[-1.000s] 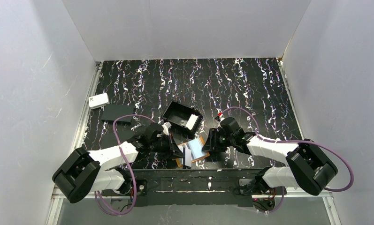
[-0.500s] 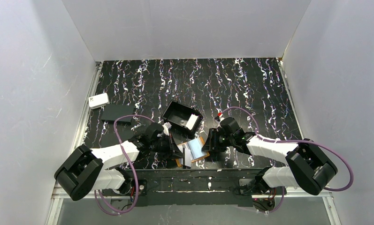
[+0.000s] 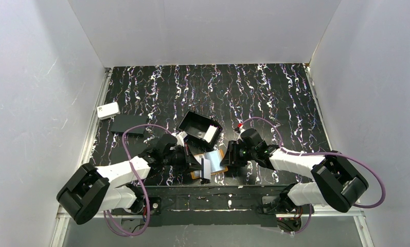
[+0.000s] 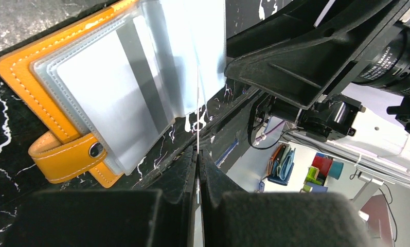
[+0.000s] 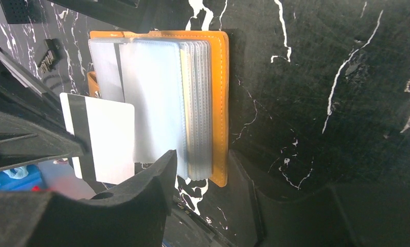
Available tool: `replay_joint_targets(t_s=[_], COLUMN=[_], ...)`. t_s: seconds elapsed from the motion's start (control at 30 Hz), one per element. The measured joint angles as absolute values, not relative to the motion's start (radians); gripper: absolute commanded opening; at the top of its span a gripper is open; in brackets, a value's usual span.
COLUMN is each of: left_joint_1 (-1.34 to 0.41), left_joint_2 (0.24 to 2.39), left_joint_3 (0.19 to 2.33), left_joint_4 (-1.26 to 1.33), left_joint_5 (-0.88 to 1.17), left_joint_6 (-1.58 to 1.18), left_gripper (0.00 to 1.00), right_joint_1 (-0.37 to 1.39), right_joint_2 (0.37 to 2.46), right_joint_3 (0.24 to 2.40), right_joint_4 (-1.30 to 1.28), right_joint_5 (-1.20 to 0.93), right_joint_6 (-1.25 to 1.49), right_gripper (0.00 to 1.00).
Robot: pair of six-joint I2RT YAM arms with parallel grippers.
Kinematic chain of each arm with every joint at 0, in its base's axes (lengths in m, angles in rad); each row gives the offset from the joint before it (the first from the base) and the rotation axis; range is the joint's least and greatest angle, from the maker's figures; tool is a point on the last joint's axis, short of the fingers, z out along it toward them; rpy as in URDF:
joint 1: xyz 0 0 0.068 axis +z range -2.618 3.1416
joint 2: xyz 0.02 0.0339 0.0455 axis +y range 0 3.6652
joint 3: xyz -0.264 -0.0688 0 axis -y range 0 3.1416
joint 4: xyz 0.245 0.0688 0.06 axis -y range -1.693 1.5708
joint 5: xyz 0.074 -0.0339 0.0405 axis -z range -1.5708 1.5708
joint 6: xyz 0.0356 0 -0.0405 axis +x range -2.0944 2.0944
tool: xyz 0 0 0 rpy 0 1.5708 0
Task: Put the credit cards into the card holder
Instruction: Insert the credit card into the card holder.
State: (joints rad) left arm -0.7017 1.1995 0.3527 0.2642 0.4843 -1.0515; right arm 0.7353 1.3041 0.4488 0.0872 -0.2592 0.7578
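The orange card holder [image 3: 219,154] [image 5: 220,103] [image 4: 17,67] lies open near the table's front edge, its see-through pockets [image 5: 156,103] [image 4: 120,87] facing up. My left gripper [image 3: 199,165] [image 4: 198,154] is shut on one of the credit cards [image 3: 206,170] [image 5: 107,139], white with a dark stripe. The left wrist view shows that card edge-on [image 4: 198,118], its far end at the pockets' near edge. My right gripper [image 3: 227,157] [image 5: 208,175] points down, its jaws part open around the near end of the holder's right half, pocket stack and cover between them.
A black open box tray [image 3: 199,128] with a white card [image 3: 210,134] in it stands just behind the holder. A flat black rectangle [image 3: 129,124] and a white rounded box [image 3: 108,110] lie at the left. White walls close in the table.
The left gripper has shifted the held card slightly toward the holder's pockets. The right gripper has stayed where it was on the holder.
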Motion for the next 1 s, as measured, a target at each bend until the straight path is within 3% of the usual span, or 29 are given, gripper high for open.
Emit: replay_joint_targets(t_s=[1.0], left_joint_1=[-0.604], left_joint_2=[1.371], left_joint_3=[0.368], left_joint_4=[0.418], left_joint_5=[0.572], left_joint_6=[-1.018], left_gripper=[0.0], right_joint_1=[0.74], right_joint_2=[1.344], right_joint_3=[0.469], right_joint_4=[0.107], right_joint_5=[-0.276], right_joint_6=[0.76], right_gripper=[0.48])
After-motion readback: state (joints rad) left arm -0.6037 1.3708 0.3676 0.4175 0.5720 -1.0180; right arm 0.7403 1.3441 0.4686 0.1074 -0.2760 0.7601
